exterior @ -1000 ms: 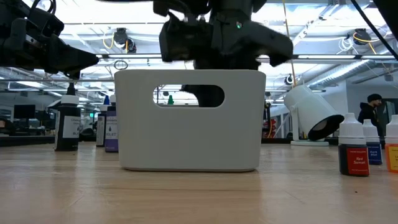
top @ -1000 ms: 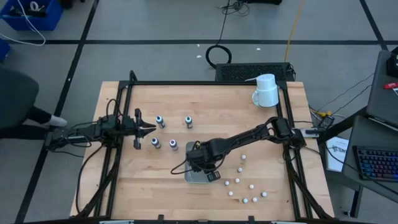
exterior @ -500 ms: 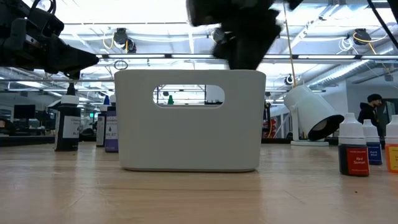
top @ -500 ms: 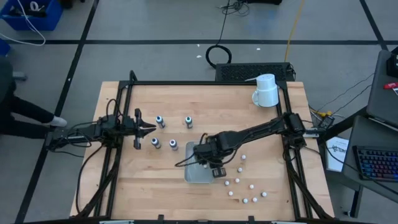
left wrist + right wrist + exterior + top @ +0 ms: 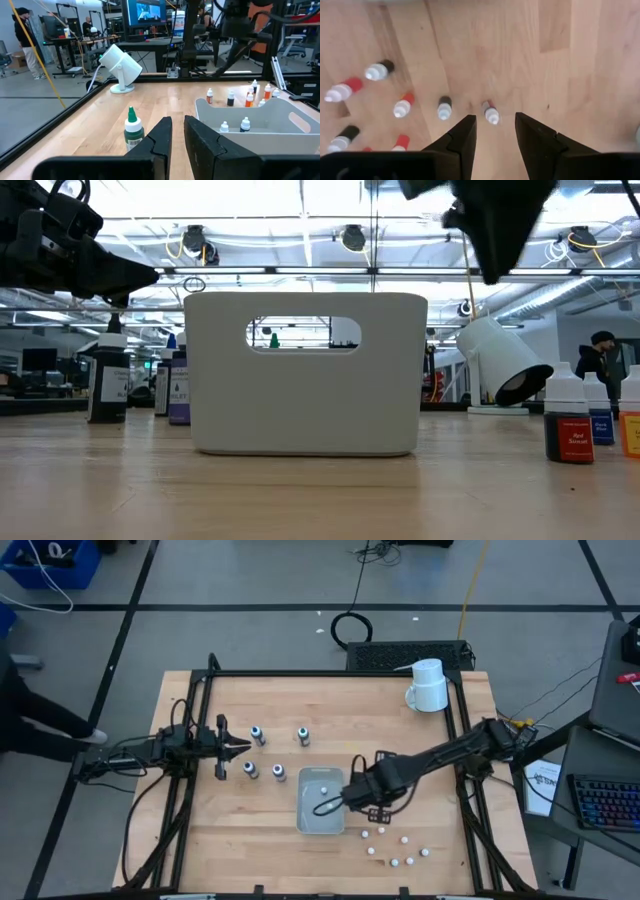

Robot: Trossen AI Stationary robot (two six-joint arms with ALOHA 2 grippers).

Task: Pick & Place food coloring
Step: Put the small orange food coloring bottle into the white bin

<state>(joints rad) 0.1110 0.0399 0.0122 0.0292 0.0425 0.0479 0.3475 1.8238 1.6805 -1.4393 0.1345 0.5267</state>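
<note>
Pale wooden planks make up the worktop (image 5: 420,740), framed by dark rails.

On it the food coloring bottles lie in two groups. Four bottles (image 5: 268,753) with dark caps stand upright to the left of a white bin (image 5: 320,802); the low view shows them as dark-bodied dropper bottles (image 5: 108,378). A scatter of white-capped dropper bottles (image 5: 395,840) stands to the right of the bin and toward the worktop's near edge. At least two more bottles (image 5: 234,125) stand inside the bin, as the left wrist view shows.

The right pincer (image 5: 368,810) hangs just beside the bin's right wall, above the scatter, with its fingers (image 5: 462,137) spread and empty. The left pincer (image 5: 232,747) waits near the worktop's left edge, close to the four dark-capped bottles, with fingers slightly parted and empty.

A white lamp stands at the far right corner.
</note>
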